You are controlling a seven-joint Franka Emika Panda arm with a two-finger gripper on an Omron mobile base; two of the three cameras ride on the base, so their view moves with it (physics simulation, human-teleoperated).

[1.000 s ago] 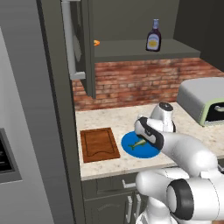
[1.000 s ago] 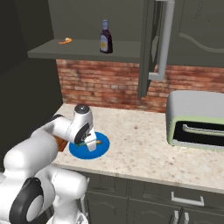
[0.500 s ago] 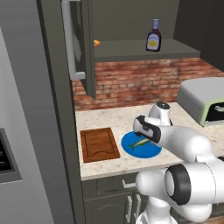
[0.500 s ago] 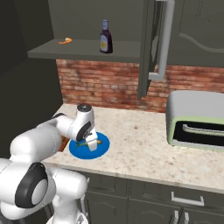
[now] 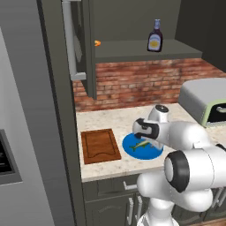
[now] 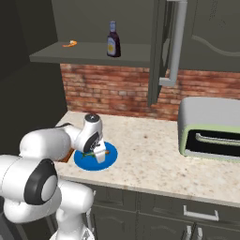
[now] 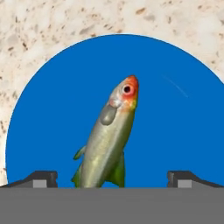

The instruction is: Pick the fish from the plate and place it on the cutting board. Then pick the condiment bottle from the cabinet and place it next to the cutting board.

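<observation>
The fish [image 7: 109, 135] lies flat on the blue plate [image 7: 175, 131], and in the hand view its long axis runs from the lower left, where the tail slips under the frame's bottom edge, up to the reddish head at the upper right, close to the plate's middle. The hand [image 7: 112, 178] hangs just above it with its two dark fingertips [image 7: 41, 178] spread wide, one on each side of the tail end and not touching the body, so nothing is pinched. In the left base view the fish [image 5: 142, 144] reads as a thin greenish sliver lying roughly left to right across the plate [image 5: 132, 152], with the hand [image 5: 145, 131] directly over it. The plate sits on the speckled bench [image 5: 101, 121], just beside the cutting board [image 5: 100, 145], which lies to its left in that view with its long side running away from the bench edge. Up on the shelf of the open cabinet [image 5: 132, 48] the condiment bottle [image 5: 154, 37] stands upright, and a small orange thing [image 5: 97, 43] lies well apart from it on the same shelf. A pale green toaster oven [image 6: 211, 129] sits on the bench well away from the plate [image 6: 110, 159].
</observation>
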